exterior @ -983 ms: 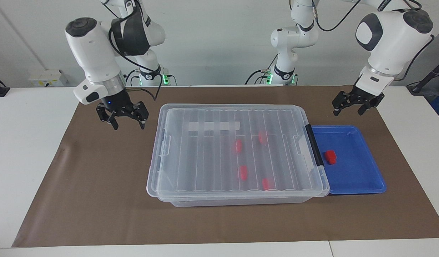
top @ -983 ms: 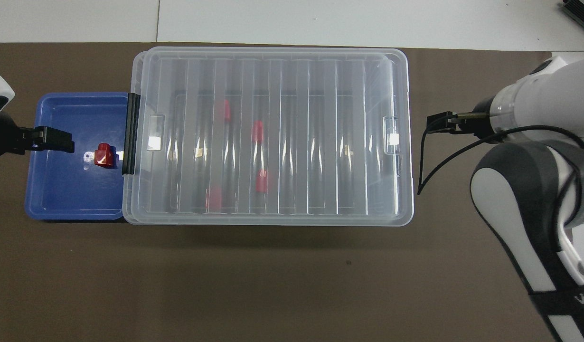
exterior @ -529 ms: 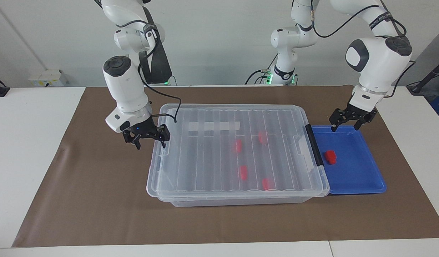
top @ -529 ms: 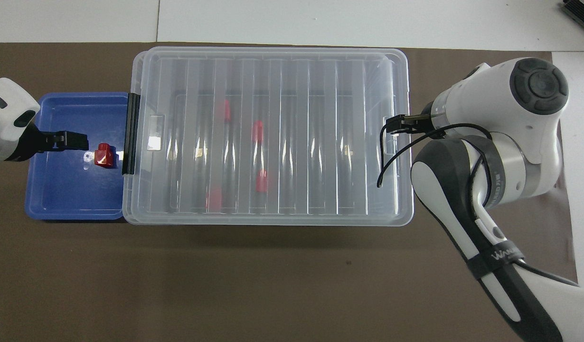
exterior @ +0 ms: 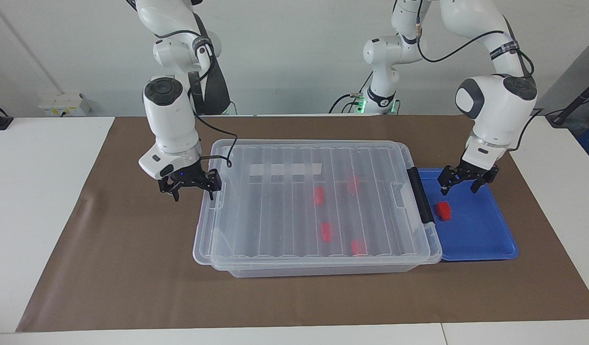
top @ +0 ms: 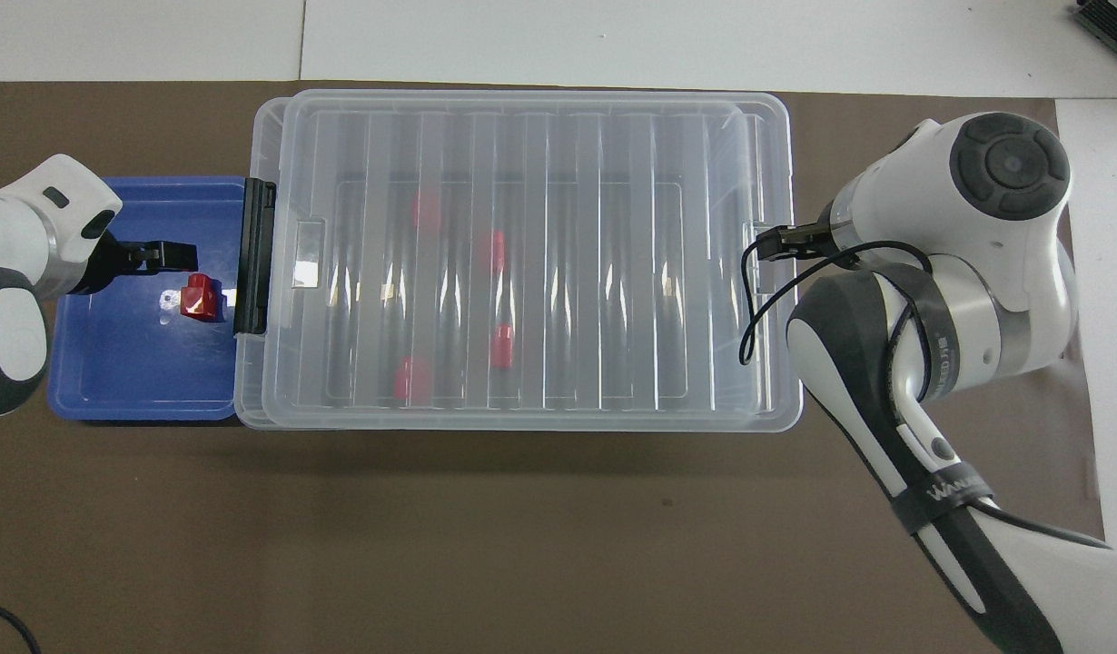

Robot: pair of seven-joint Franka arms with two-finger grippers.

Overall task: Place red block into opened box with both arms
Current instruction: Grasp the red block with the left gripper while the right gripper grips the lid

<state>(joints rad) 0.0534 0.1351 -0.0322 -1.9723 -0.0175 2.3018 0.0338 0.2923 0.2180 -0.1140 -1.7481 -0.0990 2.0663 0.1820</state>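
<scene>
- The clear storage box (exterior: 318, 201) sits mid-desk on the brown mat (exterior: 131, 268), its ribbed see-through lid (top: 522, 254) on top, slid slightly toward the right arm's end
- Four red blocks (exterior: 326, 231) show through the lid, inside the box
- The red block (exterior: 443, 210) lies in the shallow blue tray (exterior: 491, 239), which touches the box at the left arm's end beside the black end handle (exterior: 421, 194)
- The left claw (exterior: 461, 184) hangs over the tray near the block, jaws spread wide, holding nothing
- The right claw (exterior: 193, 187) is at the lid's edge at the right arm's end, jaws wide apart; whether it touches the lid cannot be told
- The white desk (exterior: 36, 215) shows around the mat
</scene>
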